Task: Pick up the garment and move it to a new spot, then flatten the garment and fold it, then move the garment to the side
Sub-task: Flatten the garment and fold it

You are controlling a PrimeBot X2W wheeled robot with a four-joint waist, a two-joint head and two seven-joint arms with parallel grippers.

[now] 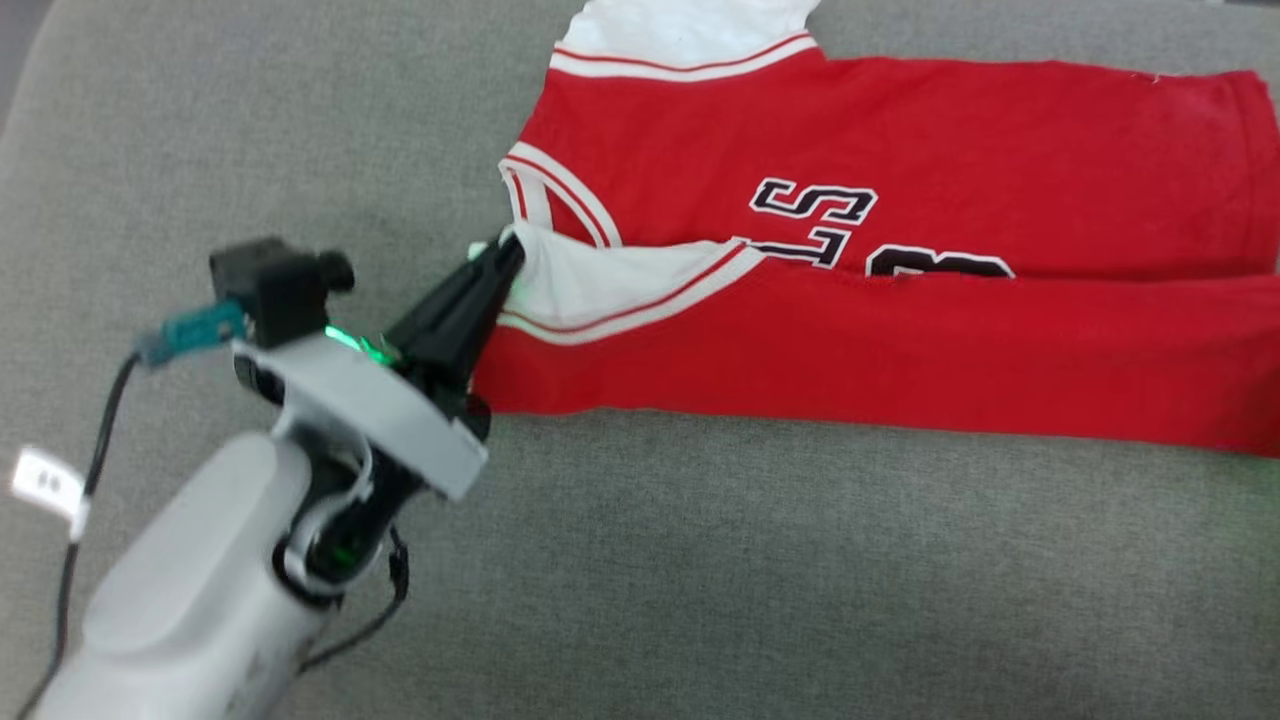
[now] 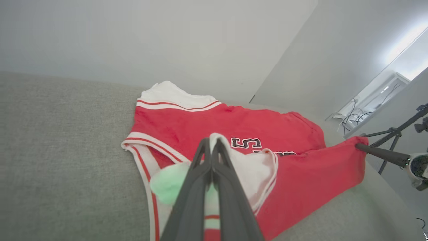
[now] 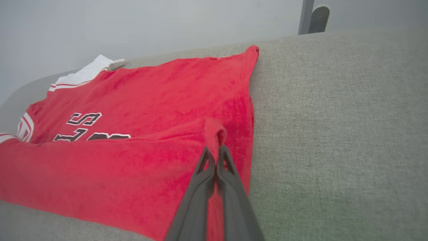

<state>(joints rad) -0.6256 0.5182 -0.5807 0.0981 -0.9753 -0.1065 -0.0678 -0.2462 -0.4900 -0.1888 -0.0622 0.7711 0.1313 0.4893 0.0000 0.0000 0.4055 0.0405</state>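
Both garment (image 1: 900,340) ends pinched: L pincer (image 1: 510,255), R pincer (image 3: 215,149).

Lower left of the frame: a pale grey forearm (image 1: 190,590), a black camera block (image 1: 275,285) with a teal plug (image 1: 195,330), a black cable (image 1: 95,450) bearing a white tag (image 1: 45,485), a green light (image 1: 365,346), and long dark tapered fingers (image 1: 455,305).

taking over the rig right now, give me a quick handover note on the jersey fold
Left gripper: shut on the garment at its white, striped-trim edge.
Right gripper: shut on the red hem corner at the other end.
Garment: spread on the grey surface, its near long edge folded over the middle and covering the lower part of the lettering.
Done: laid out flat, first lengthwise fold carried over.
Left: release, finish folding, move it to the side.
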